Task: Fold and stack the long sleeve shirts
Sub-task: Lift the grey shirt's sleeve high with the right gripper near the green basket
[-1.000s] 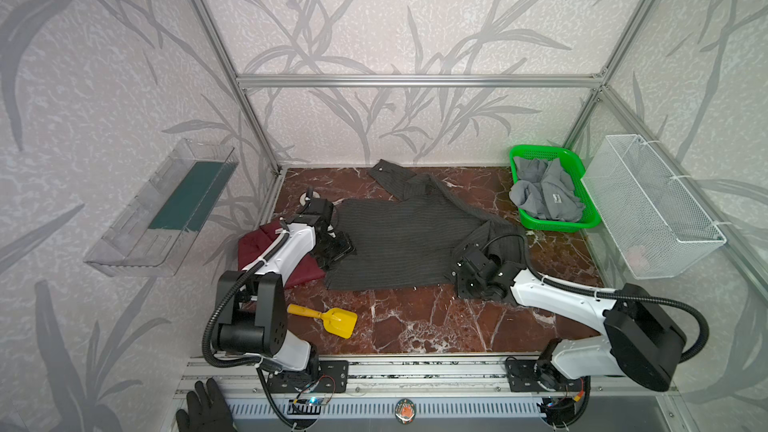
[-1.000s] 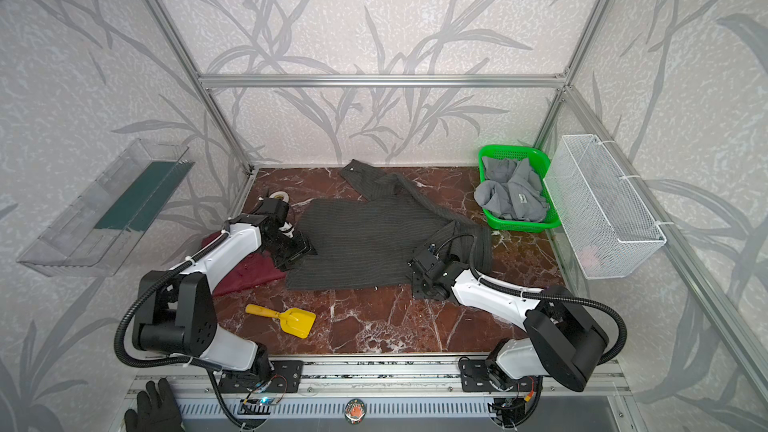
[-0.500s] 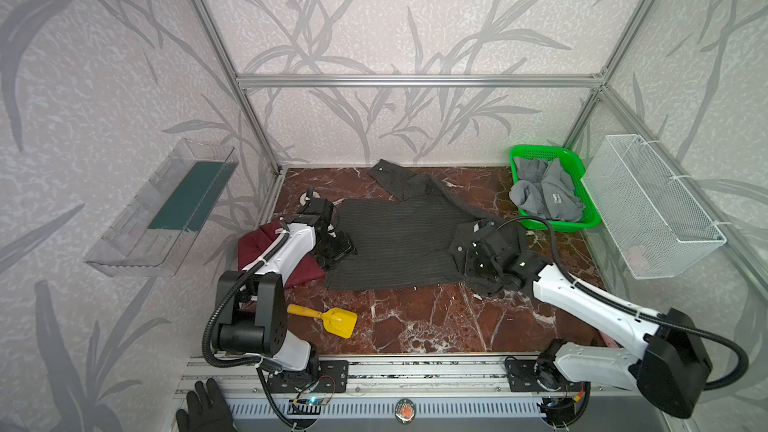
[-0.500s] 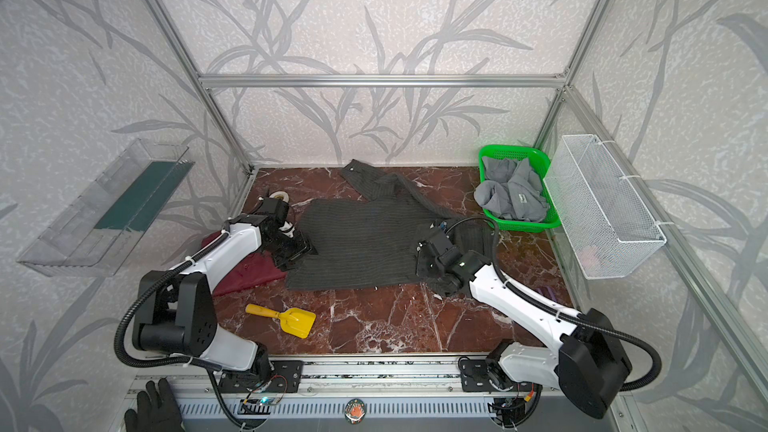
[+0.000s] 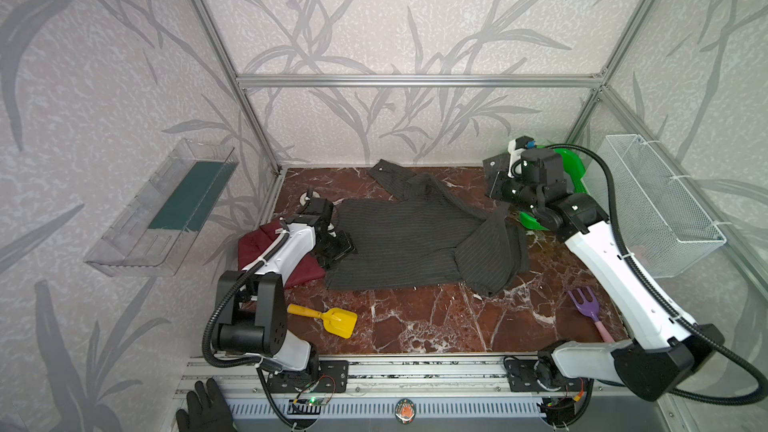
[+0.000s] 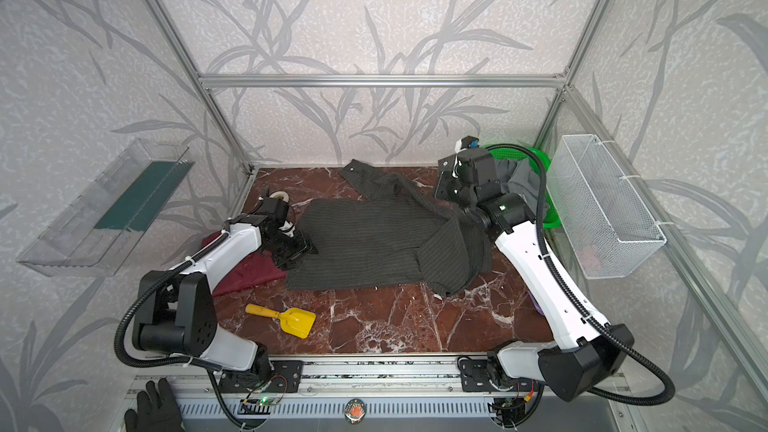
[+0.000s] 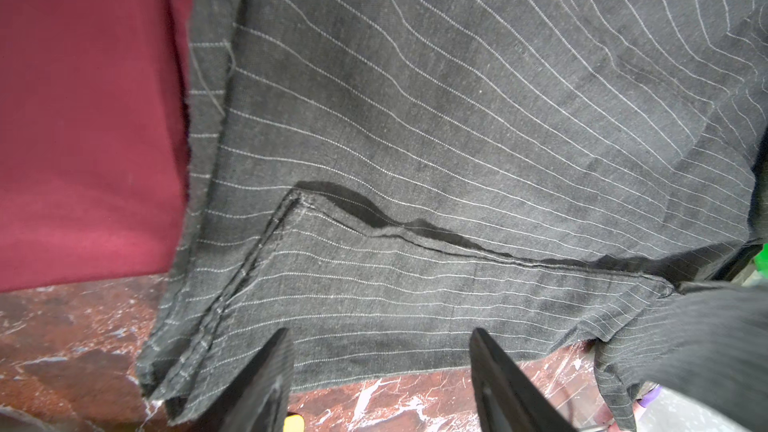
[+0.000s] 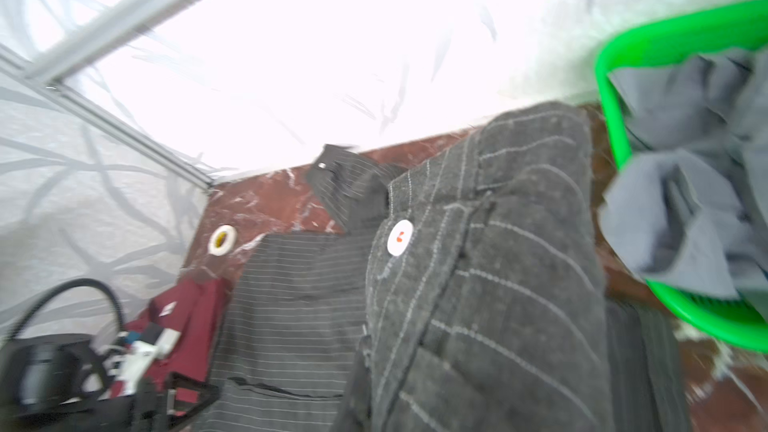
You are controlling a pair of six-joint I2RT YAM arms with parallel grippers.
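The charcoal pinstriped shirt [image 5: 407, 243] [image 6: 365, 243] lies spread on the marble floor in both top views. My right gripper [image 5: 504, 201] [image 6: 454, 199] is shut on its right side, and this buttoned part [image 8: 490, 284] hangs raised near the basket. At the shirt's left edge [image 7: 457, 118] my left gripper [image 5: 338, 249] [image 7: 379, 332] hovers open and empty. Partly under that arm lies the maroon shirt [image 5: 257, 243] [image 7: 83, 118]. The light grey shirt [image 6: 523, 184] [image 8: 685, 201] is crumpled in the green basket [image 6: 548, 209] [image 8: 611, 118].
A yellow toy shovel [image 5: 332, 320] lies at the front left, a purple toy rake [image 5: 586, 305] at the front right. A tape roll [image 5: 308, 198] sits near the back left corner. A white wire basket [image 5: 660, 209] hangs on the right wall, a clear shelf [image 5: 166, 209] on the left.
My right gripper shut on the pinstriped shirt at its front right and rose back toward the green basket, pulling the cloth up. The left arm stayed still.
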